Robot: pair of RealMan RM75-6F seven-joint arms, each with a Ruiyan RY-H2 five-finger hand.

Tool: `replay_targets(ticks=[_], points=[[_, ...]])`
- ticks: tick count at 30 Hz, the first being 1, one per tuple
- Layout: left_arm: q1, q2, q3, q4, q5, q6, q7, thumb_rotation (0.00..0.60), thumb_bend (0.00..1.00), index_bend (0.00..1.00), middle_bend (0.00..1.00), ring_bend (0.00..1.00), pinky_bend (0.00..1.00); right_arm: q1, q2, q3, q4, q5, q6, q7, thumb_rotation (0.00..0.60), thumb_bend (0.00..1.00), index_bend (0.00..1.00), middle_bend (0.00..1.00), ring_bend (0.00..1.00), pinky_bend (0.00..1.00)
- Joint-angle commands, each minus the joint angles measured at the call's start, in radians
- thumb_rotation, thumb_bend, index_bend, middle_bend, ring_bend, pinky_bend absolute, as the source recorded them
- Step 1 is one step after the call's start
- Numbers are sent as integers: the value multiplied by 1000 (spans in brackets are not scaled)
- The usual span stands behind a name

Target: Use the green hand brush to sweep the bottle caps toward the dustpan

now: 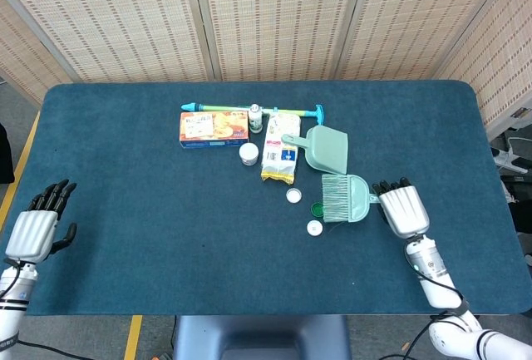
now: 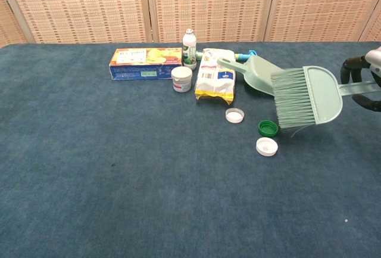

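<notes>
Beside the dustpan (image 2: 271, 79), a snack bag (image 2: 216, 83) and jar (image 2: 181, 80).

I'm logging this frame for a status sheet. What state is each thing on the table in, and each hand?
green hand brush: held by its handle, bristles beside the green cap
right hand: grips the brush handle
left hand: holds nothing, fingers apart
green cap: open side up
two white caps: loose on the cloth, not yet swept
dustpan: lying flat
small bottle: upright, capped
white jar: upright, lid on
</notes>
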Motion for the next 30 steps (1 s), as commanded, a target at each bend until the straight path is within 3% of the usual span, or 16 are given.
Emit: replay_targets(ticks=[1,9,15,19,24,30], points=[[-1,0,0,0,2,1,-2,600,460,0,0,46,170,13,24,5,-46,-16,2,12,600,405,1000,887,610,466],[5,2,4,-2,5,8,-2,600,459,0,0,46,169,55,47,-7,-111,-72,-25,31,600,405,1000,887,610,481],[6,1,6,-1,10,11,-3,600,460,0,0,46,169,149,83,-5,-203,-103,-152,-139,600,405,1000,887,610,500],[8,3,9,-2,14,14,-6,600,461,0,0,46,169,208,100,27,-271,-34,-272,-293,600,405,1000,887,610,500],[8,5,10,-2,16,14,-11,600,460,0,0,46,169,240,93,47,-298,26,-333,-368,600,405,1000,887,610,500],[6,1,8,15,14,9,-22,600,460,0,0,46,169,333,124,70,-391,205,-483,-623,600,406,1000,887,610,500]])
